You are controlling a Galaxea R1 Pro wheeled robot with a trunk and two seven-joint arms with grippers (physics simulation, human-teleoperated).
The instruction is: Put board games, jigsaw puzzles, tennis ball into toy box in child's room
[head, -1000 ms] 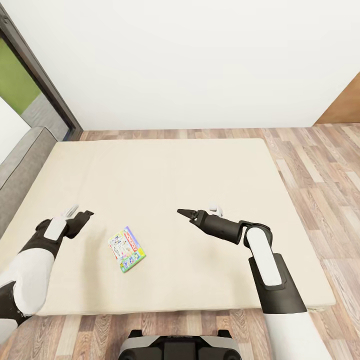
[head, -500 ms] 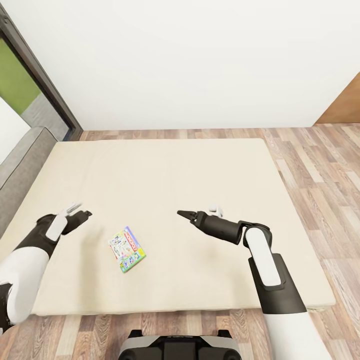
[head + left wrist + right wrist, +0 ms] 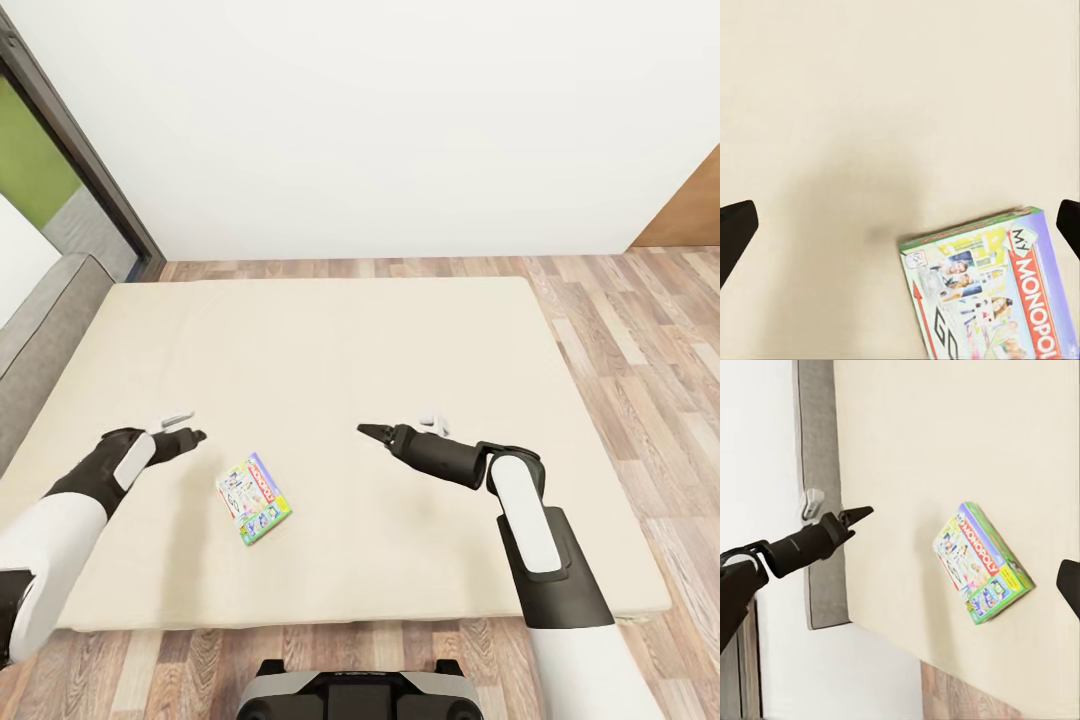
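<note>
Board game (image 3: 254, 497) flat on bed (image 3: 330, 340), left fingers (image 3: 736, 229) wide open above it — right fingers (image 3: 1069, 585) spread, empty

- Wide low bed with plain cream cover (image 3: 330, 340) lies ahead on the wood-plank floor (image 3: 640, 330), white wall (image 3: 380, 120) behind it.
- Flat rectangular colourful board game box with green edges (image 3: 254, 497) lies flat on the cover, toward the near edge, left of centre.
- Black two-finger left gripper (image 3: 192, 436) hovers just left of the box; black two-finger right gripper (image 3: 368, 431) sits right of it, well apart.
- Grey padded headboard (image 3: 40, 340) runs along the bed's left side.
</note>
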